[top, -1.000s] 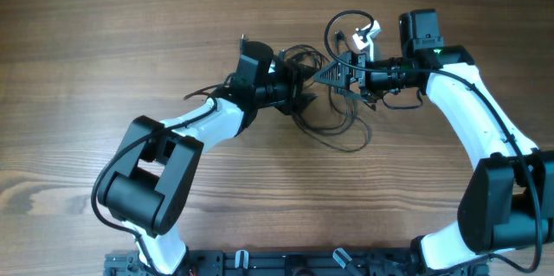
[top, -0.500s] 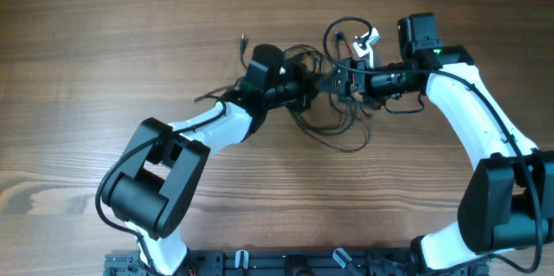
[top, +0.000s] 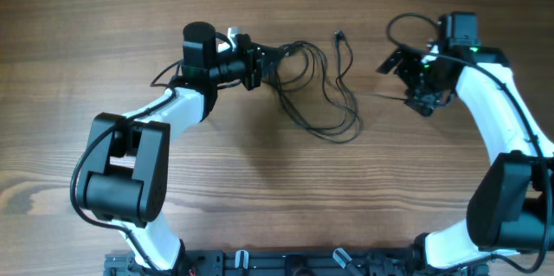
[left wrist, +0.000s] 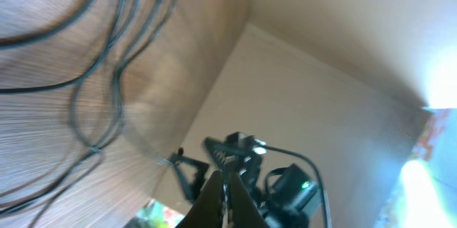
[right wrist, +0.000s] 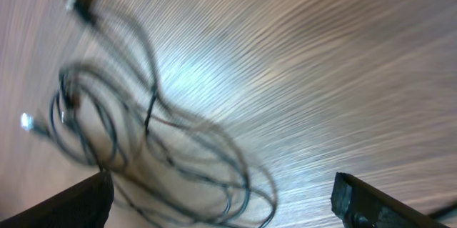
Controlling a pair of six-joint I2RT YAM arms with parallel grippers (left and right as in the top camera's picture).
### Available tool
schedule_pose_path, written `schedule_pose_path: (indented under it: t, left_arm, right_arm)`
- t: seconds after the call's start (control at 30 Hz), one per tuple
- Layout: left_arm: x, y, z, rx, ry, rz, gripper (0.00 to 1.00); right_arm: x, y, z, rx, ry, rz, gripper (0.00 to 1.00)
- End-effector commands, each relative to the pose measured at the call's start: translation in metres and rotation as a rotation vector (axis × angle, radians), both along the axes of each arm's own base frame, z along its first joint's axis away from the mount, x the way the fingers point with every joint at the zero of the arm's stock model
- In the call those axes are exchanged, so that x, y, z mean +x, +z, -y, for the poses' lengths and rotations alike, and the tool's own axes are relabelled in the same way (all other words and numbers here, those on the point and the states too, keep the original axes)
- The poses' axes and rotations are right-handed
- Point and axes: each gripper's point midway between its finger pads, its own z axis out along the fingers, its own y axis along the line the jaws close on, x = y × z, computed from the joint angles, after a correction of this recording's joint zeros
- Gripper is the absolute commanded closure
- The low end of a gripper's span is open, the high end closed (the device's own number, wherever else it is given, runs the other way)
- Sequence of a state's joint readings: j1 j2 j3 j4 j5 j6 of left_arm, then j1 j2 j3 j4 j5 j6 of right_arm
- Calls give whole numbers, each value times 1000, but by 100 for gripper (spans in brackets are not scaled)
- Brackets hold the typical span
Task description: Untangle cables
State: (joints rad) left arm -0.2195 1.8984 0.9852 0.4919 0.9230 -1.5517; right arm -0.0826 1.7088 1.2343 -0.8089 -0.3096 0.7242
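Note:
The cables [top: 342, 133] lie as thin black loops on the wooden table, mid-back, with one small plug end [top: 339, 36] pointing away. Their left strands bunch together at my left gripper [top: 260, 55], which is shut on them. In the left wrist view the fingers [left wrist: 227, 189] are pressed together, and cable strands [left wrist: 118, 49] trail across the wood beyond. My right gripper [top: 405, 84] stands wide open to the right of the cables, touching nothing. Its wrist view shows the blurred loops [right wrist: 153, 106] ahead of its spread jaws [right wrist: 228, 206].
The right arm's own thicker black wire [top: 407, 25] loops at its wrist. A dark rail [top: 260, 263] runs along the table's front edge. Bare wood [top: 260, 181] lies in front of the cables.
My left gripper has shut and pulled left, dragging only the cables' left strands with it. The right gripper has drawn back to the right, away from the cables.

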Motion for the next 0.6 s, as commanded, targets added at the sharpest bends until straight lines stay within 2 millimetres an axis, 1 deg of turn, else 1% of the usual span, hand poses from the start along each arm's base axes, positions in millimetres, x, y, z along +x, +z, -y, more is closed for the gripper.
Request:
schedule_pose_path:
  t: [0.0,0.03,0.1,0.13,0.17,0.23,0.27,0.3,0.37,0.4,0.43,0.47,0.57]
  left_arm:
    - [-8,-13,0,73,-50,58,96]
    - [-5,-17,-2,96,-30,62,96]
    - [1,-20,-6,123,5,76,96]
    - [2,-21,-6,129,13,77,93]
    - [0,-21,-2,129,5,77,73]
    - [-7,-21,11,129,-25,79,55]
    - [-13,-21,22,131,-47,82,43]
    - [-18,-22,32,137,-62,84,36]
    - [-28,-25,52,154,-76,77,36]
    - [-33,-31,62,164,-52,22,32]
    - [-36,-36,65,167,-29,-37,25]
    - [-40,-43,69,164,8,-134,19]
    - [-46,-47,79,142,64,-249,18]
  right_arm:
    - [0,9,25,2,-160,-16,0]
    - [0,10,23,18,-133,-10,0]
    - [-1,16,6,56,75,57,0]
    - [-6,17,-4,63,192,77,0]
    - [-8,16,-8,58,228,77,0]
    - [-10,17,-17,53,289,91,0]
    - [-10,18,-25,64,322,100,0]
    - [-11,19,-32,74,343,106,0]
    - [-7,21,-46,71,384,130,0]
    - [-5,22,-53,70,398,146,0]
    - [-4,22,-57,74,398,147,0]
    - [-4,23,-62,77,402,149,0]
    - [-5,25,-73,98,417,153,1]
